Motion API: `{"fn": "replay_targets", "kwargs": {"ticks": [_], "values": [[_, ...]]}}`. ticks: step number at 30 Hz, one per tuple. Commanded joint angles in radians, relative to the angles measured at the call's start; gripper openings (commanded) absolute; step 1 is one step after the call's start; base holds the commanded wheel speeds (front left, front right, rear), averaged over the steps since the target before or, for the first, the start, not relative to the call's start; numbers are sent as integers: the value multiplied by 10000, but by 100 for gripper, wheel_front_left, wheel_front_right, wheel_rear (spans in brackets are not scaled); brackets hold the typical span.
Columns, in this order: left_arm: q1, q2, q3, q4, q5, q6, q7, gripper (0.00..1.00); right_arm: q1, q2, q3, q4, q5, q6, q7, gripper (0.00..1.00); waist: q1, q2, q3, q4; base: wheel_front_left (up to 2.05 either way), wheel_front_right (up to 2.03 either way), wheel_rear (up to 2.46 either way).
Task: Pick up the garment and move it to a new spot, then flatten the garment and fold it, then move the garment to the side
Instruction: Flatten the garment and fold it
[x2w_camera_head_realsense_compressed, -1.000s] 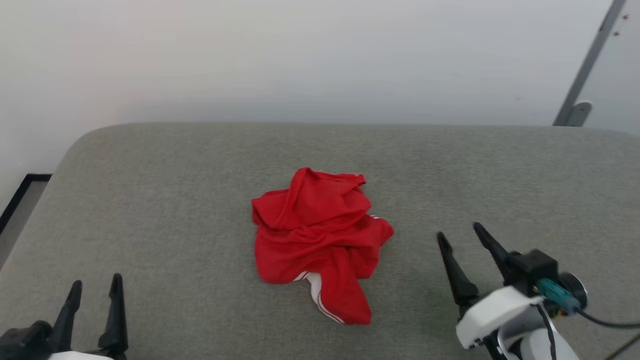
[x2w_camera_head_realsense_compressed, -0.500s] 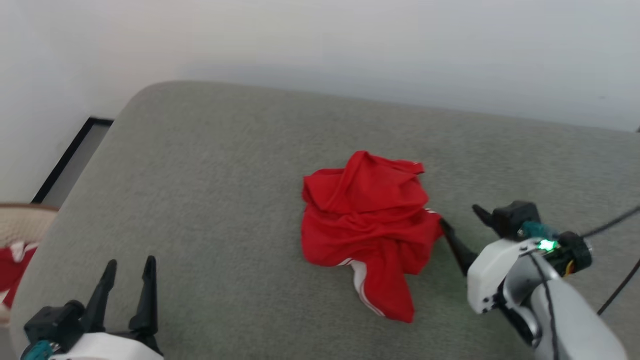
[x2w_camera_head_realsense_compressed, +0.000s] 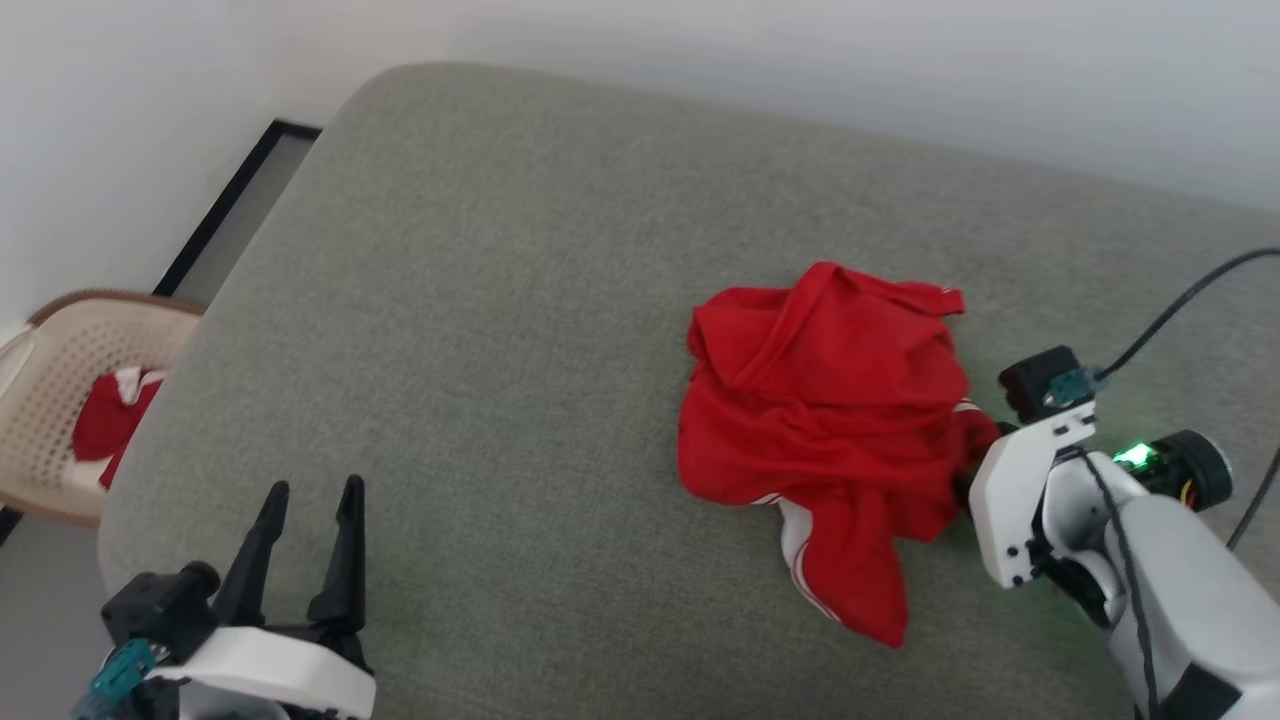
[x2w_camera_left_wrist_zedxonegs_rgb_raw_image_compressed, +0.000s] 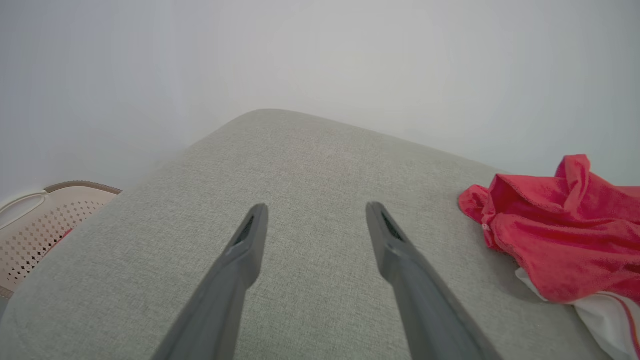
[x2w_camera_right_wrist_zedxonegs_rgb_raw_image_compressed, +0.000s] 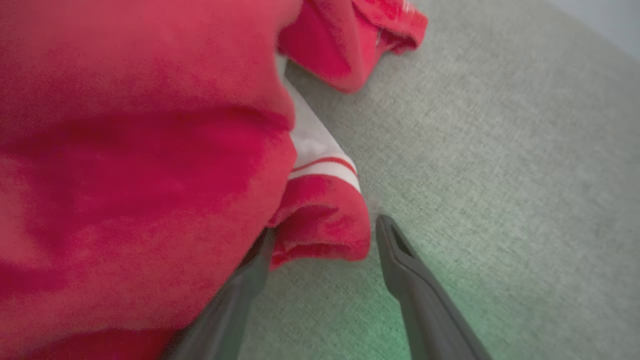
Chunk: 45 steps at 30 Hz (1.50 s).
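On the grey cushion, through the head camera, I saw the garment lying in a crumpled red heap right of centre, with one white striped sleeve trailing toward me. The right gripper was pressed against the heap's right edge, its fingertips hidden by cloth, which I judged to be a reach for the first pick-up. The left gripper hung well apart at the lower left, jaws spread and empty, kept out of the way, I supposed. A pale basket holding some red cloth stood beside the cushion's left corner.

Through the left wrist camera, both fingers stood wide over bare cushion, with the garment off to the right and clear of them.

Through the right wrist camera, the jaws gaped wide. One finger lay on bare cushion and the other was tucked beneath a red fold, with a bunched hem below the white striped band between them. Nothing was pinched yet, so I reckoned closing came next
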<state>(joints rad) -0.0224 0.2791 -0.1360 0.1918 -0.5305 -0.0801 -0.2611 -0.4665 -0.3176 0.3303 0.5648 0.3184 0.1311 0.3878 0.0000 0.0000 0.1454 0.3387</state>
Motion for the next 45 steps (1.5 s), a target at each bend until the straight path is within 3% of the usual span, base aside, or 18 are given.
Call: {"fn": "replay_targets", "kwargs": {"ticks": [1, 4, 5, 6, 7, 15, 23, 30, 36, 37, 38, 39, 45], "values": [[-230, -104, -14, 68, 158, -70, -57, 100, -222, 28, 5, 204, 121, -5, 298, 100, 0, 0, 266, 241, 0, 0, 0], [-339, -199, 6, 142, 196, -134, -57, 100, -374, 15, 70, 552, 142, -5, 757, 100, 0, 0, 397, 316, 0, 0, 0], [-367, -222, 26, 197, 226, -159, -57, 100, -428, 34, 189, 699, 127, -5, 980, 87, 0, 0, 442, 340, 0, 0, 0], [-401, -258, 51, 239, 233, -189, -57, 100, -497, 39, 358, 779, 117, -5, 1092, 14, 0, 0, 481, 353, 0, 0, 0], [-439, -321, 96, 281, 212, -208, -57, 100, -586, 61, 408, 830, 222, -5, 1070, 0, 0, 0, 511, 350, 0, 0, 0], [-416, -432, 533, 386, 388, -340, -57, 100, -884, -348, -126, 609, 436, -19, 885, 0, 0, 0, 393, -56, 0, 0, 0], [-199, -435, 788, 355, 599, -428, -56, 100, 361, -764, -1940, -859, 186, -5, 1550, 0, 0, 0, 170, -635, 0, 0, 0], [-188, -495, 905, 397, 703, -444, -57, 100, 2202, -93, -3934, -1956, -508, -5, 2656, 0, 0, 0, 75, -957, 0, 0, 0], [-239, -471, 926, 453, 763, -473, -57, 100, 3153, 809, -4628, -2500, -860, -3, 3396, 0, 0, 0, 25, -1131, 0, 0, 0], [-241, -473, 938, 457, 750, -478, -57, 100, 3184, 913, -4701, -2688, -912, -5, 3379, 27, 0, 0, 20, -1158, 0, 0, 0], [-243, -468, 949, 453, 742, -480, -57, 100, 3176, 969, -4798, -2867, -1000, -3, 3317, 69, 0, 0, 13, -1181, 0, 0, 0], [-239, -457, 953, 461, 762, -484, -57, 100, 3191, 1047, -4845, -3085, -1022, -3, 3317, 100, 0, 0, 4, -1204, 0, 0, 0], [-199, -469, 923, 443, 754, -499, -57, 100, 3111, 1163, -4956, -4568, -1010, -5, 3528, 100, 0, 0, -33, -1210, 0, 0, 0]]}}
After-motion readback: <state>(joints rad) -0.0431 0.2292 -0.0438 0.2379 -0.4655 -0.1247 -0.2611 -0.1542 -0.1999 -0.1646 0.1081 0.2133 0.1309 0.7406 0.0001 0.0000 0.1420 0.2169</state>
